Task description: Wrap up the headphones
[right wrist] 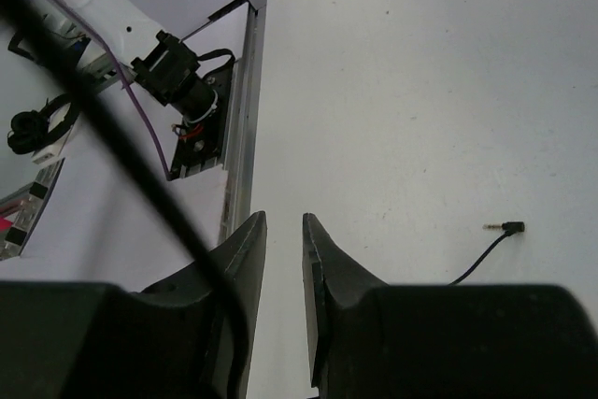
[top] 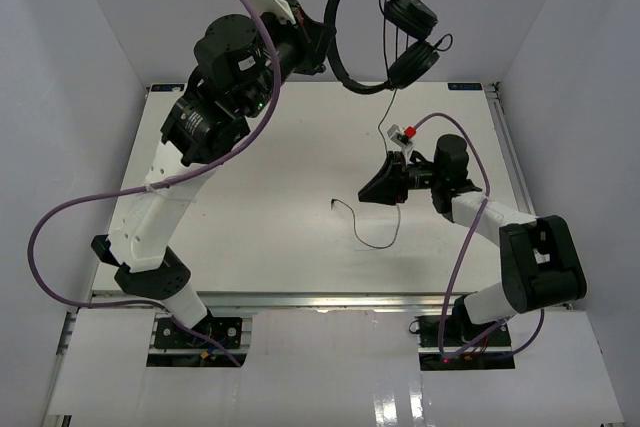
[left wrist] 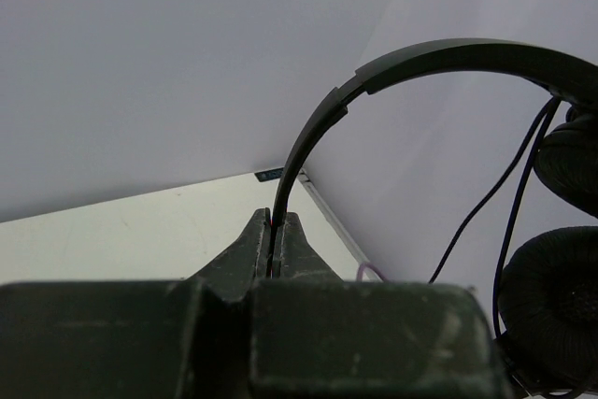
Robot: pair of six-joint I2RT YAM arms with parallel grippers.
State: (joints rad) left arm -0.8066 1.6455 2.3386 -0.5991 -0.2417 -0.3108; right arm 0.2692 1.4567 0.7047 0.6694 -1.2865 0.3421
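The black headphones (top: 350, 67) hang in the air above the far edge of the table. My left gripper (top: 322, 39) is shut on the thin headband (left wrist: 308, 137), pinched between its fingertips (left wrist: 277, 220). Both padded earcups (top: 412, 37) dangle to the right, one above the other (left wrist: 551, 301). The thin cord (top: 392, 112) drops past my right gripper (top: 365, 194) and loops on the table (top: 378, 243), with its plug (right wrist: 512, 226) lying flat. The right gripper (right wrist: 284, 219) is open low over the table, with nothing between its fingers. The blurred cord (right wrist: 140, 170) crosses outside its left finger.
Purple robot cables (top: 60, 217) loop beside the left arm and over the right arm (top: 470, 152). White walls close in the table (top: 250, 197) on three sides. A metal rail (right wrist: 241, 128) runs along the near edge by the left arm's base (right wrist: 177, 72).
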